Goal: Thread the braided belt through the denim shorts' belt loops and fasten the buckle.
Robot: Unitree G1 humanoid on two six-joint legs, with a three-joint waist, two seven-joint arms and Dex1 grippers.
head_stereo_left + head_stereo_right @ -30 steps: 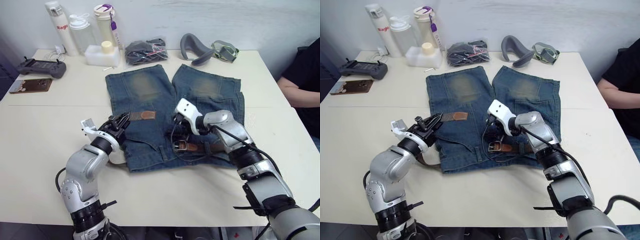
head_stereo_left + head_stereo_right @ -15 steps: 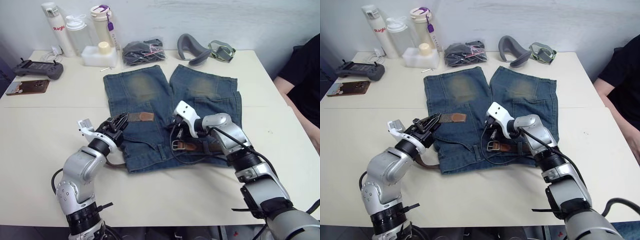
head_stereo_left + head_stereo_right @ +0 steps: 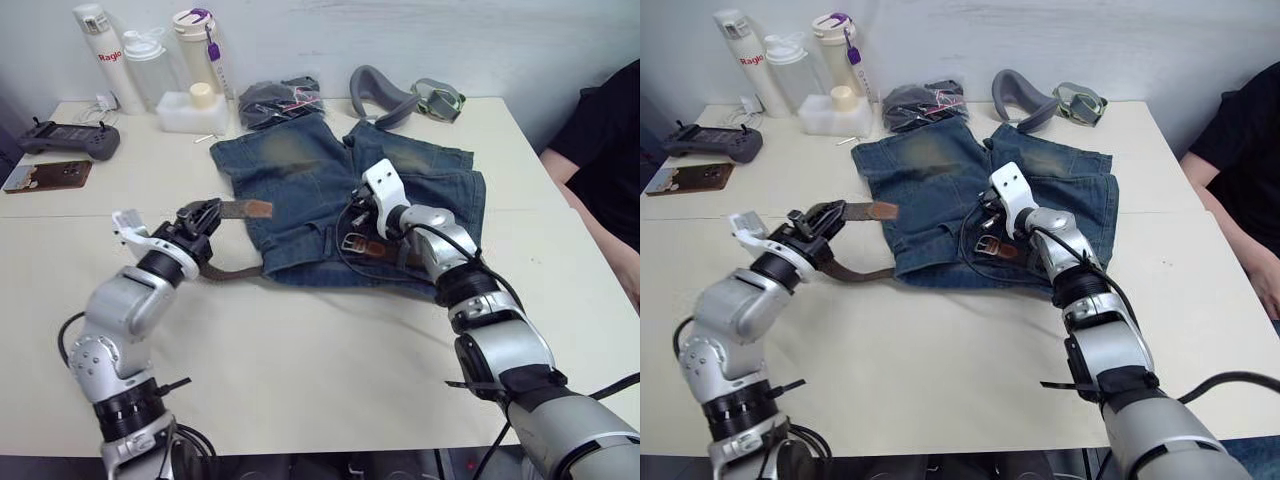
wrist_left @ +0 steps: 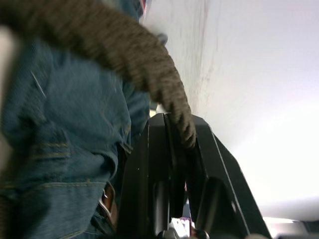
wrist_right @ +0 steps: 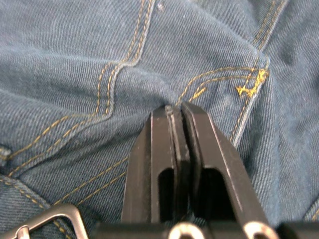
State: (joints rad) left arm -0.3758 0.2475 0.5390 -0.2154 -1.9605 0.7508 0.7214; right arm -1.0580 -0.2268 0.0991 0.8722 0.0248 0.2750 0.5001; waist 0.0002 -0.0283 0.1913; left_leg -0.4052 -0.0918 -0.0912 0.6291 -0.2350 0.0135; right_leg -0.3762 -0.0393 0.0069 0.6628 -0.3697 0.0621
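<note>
The right wrist view showed the right gripper pinching a fold of the denim shorts just beside the buckle. Left of the shorts, the left gripper clamped the braided belt above the cream table.

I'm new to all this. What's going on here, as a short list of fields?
Left tool: shut on the braided belt, near its tan tip
Right tool: shut, pinching a fold of the denim shorts
Buckle: lies unfastened on the shorts
Surface: white table
</note>
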